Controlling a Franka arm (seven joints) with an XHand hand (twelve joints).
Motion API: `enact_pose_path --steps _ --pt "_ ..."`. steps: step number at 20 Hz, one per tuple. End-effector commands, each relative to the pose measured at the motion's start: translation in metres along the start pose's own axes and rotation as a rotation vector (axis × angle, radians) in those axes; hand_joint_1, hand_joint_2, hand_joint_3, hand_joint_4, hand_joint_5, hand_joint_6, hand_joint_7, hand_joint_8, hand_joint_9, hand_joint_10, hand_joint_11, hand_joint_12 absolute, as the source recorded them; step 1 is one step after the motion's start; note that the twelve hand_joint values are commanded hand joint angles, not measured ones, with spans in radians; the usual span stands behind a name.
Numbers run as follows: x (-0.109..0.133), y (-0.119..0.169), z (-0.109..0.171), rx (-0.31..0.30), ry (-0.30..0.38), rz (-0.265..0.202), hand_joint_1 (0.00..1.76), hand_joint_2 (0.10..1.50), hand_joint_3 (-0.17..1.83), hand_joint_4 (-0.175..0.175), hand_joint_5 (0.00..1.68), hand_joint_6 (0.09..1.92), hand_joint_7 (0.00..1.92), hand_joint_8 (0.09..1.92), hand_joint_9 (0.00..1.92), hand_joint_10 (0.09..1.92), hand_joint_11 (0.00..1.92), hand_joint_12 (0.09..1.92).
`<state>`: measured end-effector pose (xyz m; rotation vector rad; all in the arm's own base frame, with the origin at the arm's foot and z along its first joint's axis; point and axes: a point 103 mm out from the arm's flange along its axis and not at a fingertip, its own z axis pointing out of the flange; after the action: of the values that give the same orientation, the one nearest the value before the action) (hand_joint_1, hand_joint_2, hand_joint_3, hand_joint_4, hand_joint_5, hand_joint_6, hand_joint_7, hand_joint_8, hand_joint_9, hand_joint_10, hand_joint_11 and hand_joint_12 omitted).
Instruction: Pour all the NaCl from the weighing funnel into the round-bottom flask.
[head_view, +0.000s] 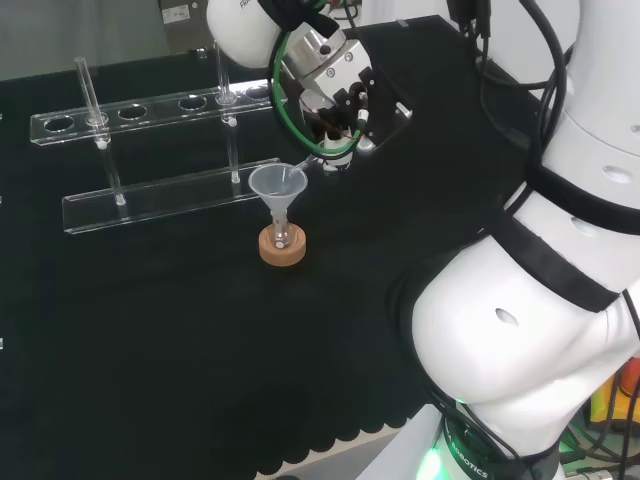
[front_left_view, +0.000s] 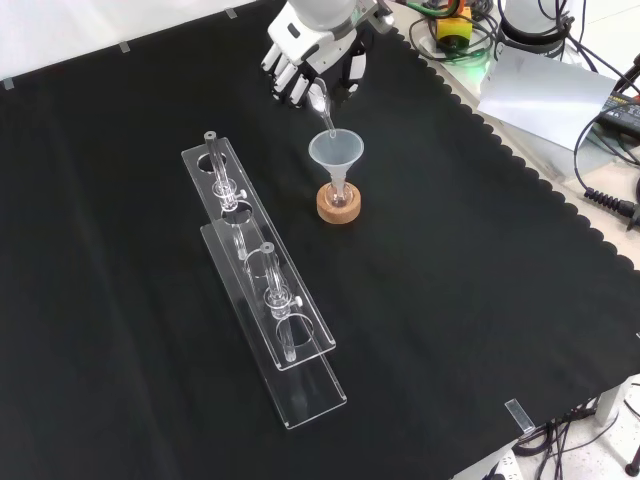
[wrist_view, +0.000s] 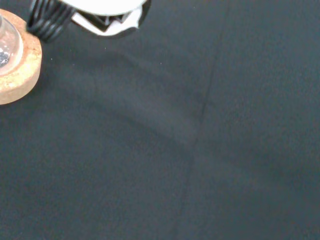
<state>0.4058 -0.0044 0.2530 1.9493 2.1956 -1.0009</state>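
Pouring was the step in hand, as we judged it: our robot hand (front_left_view: 310, 62) hung near the far edge of the surface (front_left_view: 480, 300) in the front view, fingers curled round the weighing funnel (front_left_view: 320, 102), a small clear piece tilted down so its tip sat at the rim of the plastic funnel (front_left_view: 336, 152). That funnel stood in the neck of the round-bottom flask (front_left_view: 339, 197), which rested on a cork ring (front_left_view: 338, 208) towards the middle of the surface, with one clear rack (front_left_view: 262, 290) to its left in that view. We could not tell whether any salt was falling or how much remained. Next, we reckoned, came a steeper tilt held over the funnel mouth, kept steady so nothing spilled past the rim.
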Motion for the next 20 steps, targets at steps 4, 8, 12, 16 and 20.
enact_pose_path --steps 4,8,12,16,20 --pt "0.0027 0.0023 -0.0043 0.009 -0.036 -0.004 1.06 0.72 0.73 0.175 1.06 1.07 0.52 0.7 0.79 0.53 0.49 1.29" --pt "0.0035 0.0023 -0.0062 0.004 -0.053 -0.005 1.07 0.7 0.74 0.175 1.09 1.03 0.82 0.67 0.9 0.51 0.56 1.26" --pt "0.0055 0.0026 -0.0079 0.004 -0.072 -0.009 1.08 0.67 0.75 0.175 1.13 0.97 1.06 0.65 1.07 0.46 0.76 1.15" --pt "0.0057 0.0025 -0.0096 0.011 -0.09 -0.008 1.09 0.67 0.75 0.175 1.14 0.95 1.13 0.64 1.14 0.43 0.82 1.11" --pt "0.008 0.003 -0.012 0.016 -0.119 -0.012 1.09 0.67 0.75 0.175 1.15 0.94 1.15 0.63 1.16 0.4 0.84 1.09"
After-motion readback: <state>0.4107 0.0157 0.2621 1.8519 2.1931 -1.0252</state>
